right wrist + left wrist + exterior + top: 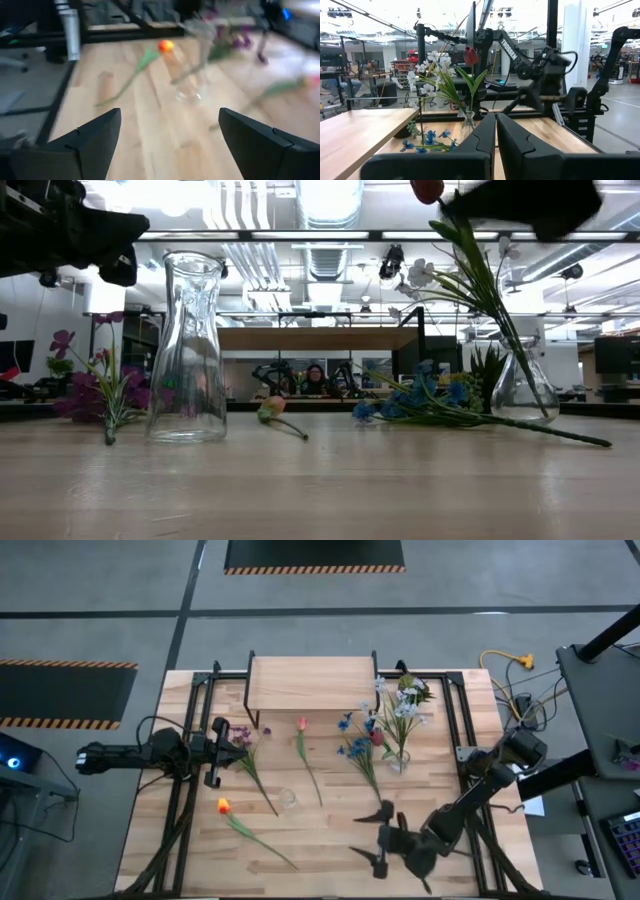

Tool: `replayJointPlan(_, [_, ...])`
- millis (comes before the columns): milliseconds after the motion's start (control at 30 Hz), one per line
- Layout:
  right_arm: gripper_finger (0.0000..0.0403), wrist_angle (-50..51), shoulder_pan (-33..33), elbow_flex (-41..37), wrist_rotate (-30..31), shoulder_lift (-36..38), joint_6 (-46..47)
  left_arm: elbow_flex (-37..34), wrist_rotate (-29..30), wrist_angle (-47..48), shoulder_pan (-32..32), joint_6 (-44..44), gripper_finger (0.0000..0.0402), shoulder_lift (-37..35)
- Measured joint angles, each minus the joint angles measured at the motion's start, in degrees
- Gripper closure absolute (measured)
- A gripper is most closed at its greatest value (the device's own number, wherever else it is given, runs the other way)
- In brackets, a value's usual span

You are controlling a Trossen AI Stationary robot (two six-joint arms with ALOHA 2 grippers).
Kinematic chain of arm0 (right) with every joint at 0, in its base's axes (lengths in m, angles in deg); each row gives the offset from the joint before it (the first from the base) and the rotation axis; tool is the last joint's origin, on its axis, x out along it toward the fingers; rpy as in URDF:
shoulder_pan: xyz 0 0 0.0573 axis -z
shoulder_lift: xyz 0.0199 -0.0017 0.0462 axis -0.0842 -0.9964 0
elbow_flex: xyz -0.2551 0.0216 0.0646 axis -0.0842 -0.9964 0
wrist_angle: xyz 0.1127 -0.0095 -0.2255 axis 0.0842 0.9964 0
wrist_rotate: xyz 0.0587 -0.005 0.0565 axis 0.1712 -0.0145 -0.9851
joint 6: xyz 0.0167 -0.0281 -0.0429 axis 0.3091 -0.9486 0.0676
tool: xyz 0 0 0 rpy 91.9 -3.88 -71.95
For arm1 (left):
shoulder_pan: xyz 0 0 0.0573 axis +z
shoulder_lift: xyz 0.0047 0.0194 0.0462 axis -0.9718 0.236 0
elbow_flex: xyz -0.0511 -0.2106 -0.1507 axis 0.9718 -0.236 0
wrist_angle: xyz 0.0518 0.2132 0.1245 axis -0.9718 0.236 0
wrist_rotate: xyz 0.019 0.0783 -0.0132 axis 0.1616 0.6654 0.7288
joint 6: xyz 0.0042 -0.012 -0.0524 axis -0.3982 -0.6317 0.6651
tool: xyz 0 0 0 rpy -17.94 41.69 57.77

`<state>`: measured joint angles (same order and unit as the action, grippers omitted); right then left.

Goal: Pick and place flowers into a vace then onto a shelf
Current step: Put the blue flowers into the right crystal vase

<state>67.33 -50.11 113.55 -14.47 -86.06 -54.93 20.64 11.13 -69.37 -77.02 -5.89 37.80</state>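
Two dark fingers point(95, 137) fill the bottom of the right wrist view, standing wide apart with nothing between them. Beyond them that view shows a clear empty vase point(192, 75) on the tabletop point(145, 135) and an orange flower point(165, 46) lying flat near it.

From above, the right claw point(385, 837) hangs open over the near right part of the tabletop point(330, 830), one finger right by the lower end of the blue flowers' stems. The left claw point(222, 745) sits at the left side, fingers pressed together and empty, just beside a purple flower point(243, 736). Its own wrist view shows the 2 fingers point(485, 137) closed, and looks across to a second vase point(468, 122) holding a dark red flower point(470, 56) and white flowers point(432, 67), with blue flowers point(427, 140) lying beside it.

The overhead view alone shows the whole layout: the shelf point(311, 682) at the far middle edge with nothing on it, a pink flower point(302, 726) lying in front of it, the blue flowers point(355, 745) to its right, the filled vase point(398, 758) near the shelf's right end, the empty vase point(288, 798) near the centre, and the orange flower point(224, 806) at the near left.

The table-level view shows what the overhead one cannot: the empty vase point(188, 350) stands upright, and the stems in the filled vase point(520, 385) lean to the left. The shelf point(315, 338) shows behind them.
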Motion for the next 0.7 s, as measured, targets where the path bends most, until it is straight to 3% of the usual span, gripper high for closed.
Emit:
replayJointPlan(133, [0.0076,4.66,3.77,-2.13,-0.06,0.23,12.56,0.00,0.00,0.02,-0.02,0.00,0.0402,0.00])
replayJointPlan(467, [0.0076,18.07,12.75,-0.26,0.10,0.39,23.17,0.00,0.01,0.04,-0.02,0.00,0.0402,0.00])
replayJointPlan(700, [0.0076,32.99,14.86,3.43,-0.24,-1.23,37.79,0.00,0.00,0.04,-0.02,0.00,0.0402,0.00])
